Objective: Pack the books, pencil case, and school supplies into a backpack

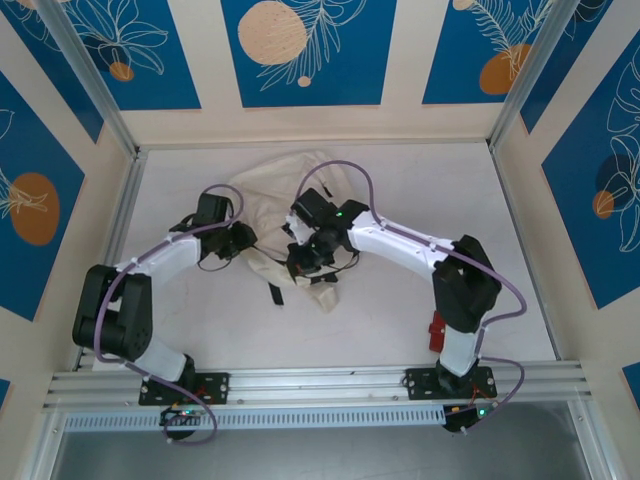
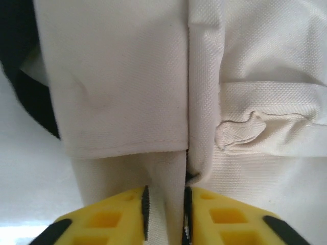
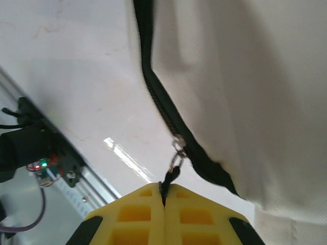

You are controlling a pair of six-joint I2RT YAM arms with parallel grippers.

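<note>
Robot lab cell, not a home. White desk boxed in by aluminium posts, printed blue leaf panels for walls. Two arms bolted to an extrusion rail, loose purple cabling, green status LED.

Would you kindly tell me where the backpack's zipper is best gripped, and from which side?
Grip the dark pull tab dangling off the metal slider, coming from the table side, clear of the cream fabric. It is the one thin, free-hanging part; the zipper track lies flat against the backpack. The right gripper is shut on it that way.
</note>
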